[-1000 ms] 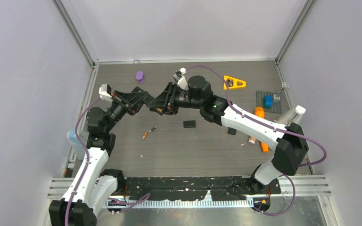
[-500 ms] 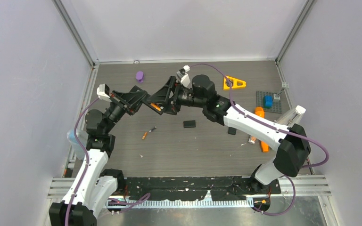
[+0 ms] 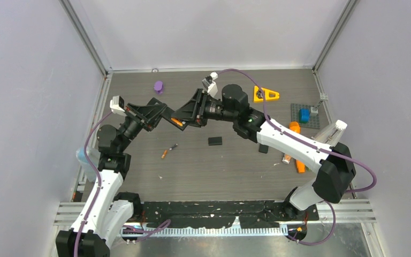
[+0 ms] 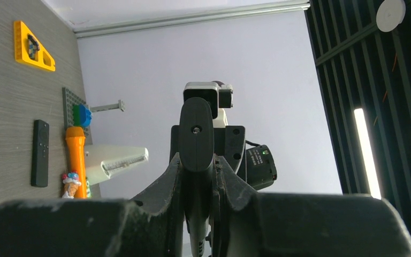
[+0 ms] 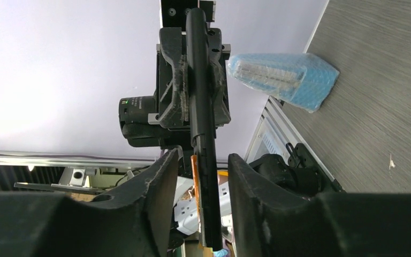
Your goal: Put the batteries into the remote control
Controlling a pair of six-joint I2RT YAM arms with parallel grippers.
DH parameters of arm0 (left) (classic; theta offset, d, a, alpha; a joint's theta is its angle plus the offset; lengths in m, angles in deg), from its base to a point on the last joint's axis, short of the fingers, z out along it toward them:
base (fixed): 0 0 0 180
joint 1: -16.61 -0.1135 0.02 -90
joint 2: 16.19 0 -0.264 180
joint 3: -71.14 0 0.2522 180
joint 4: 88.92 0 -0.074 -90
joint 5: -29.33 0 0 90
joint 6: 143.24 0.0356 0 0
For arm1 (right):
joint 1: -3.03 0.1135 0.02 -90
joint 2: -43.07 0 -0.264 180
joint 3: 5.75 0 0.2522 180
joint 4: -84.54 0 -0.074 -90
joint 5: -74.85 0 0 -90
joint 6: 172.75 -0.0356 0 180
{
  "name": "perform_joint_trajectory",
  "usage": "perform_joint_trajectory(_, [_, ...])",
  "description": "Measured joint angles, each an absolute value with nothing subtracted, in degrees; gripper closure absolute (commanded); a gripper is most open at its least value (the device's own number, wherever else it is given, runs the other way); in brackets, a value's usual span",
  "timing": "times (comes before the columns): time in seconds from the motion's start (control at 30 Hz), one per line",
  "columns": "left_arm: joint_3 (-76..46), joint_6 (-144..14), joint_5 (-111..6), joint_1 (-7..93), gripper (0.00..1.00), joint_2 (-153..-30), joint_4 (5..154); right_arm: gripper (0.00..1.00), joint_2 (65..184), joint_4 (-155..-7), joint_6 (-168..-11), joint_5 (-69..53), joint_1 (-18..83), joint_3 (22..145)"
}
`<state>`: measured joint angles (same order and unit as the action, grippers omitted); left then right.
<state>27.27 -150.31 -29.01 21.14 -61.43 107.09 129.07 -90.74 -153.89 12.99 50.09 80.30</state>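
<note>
The left gripper (image 4: 196, 166) is shut tight on a black remote (image 4: 196, 118) and holds it in the air above the table (image 3: 219, 171). The remote is long and slim (end-on from the left wrist it is only a narrow rounded bar). An orange battery (image 5: 194, 167) shows as a thin strip along the remote's edge at the end away from the left gripper; whether it sits fully in place I cannot tell. Below, on the table, lie two loose batteries (image 3: 168, 150), tiny thin cylinders in one line, the orange one nearer the arms, the dark one beyond it. The right gripper (image 5: 203, 163) is partly open, a finger on each side of the remote with a gap at both, gripping nothing. Further right a small black rectangle (image 3: 214, 141) lies flat on the table.
</note>
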Motion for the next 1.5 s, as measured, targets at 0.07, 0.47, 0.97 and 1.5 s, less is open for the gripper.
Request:
perform_joint_trajectory(0.07, [27.27, -150.34, -29.14, 21.14, 1.0, -61.38, 107.09, 0.59, 129.07, -89.58, -152.97, 13.25, 50.09, 80.34])
perform_joint_trajectory(0.47, [27.32, -149.79, -29.09, 21.14, 1.0, -61.38, 106.22, 0.72, 129.07, -84.53, -148.62, 13.49, 50.09, 81.61])
perform_joint_trajectory(0.97, [27.32, -147.71, -29.11, 21.14, 1.0, -61.27, 105.78, 0.19, 128.52, -82.3, -145.08, 12.24, 48.89, 81.98])
perform_joint_trajectory(1.5, [30.71, -138.1, -28.48, 17.45, 1.0, -58.63, 101.28, 0.26, 124.2, -60.58, -97.04, 1.95, 38.07, 82.09])
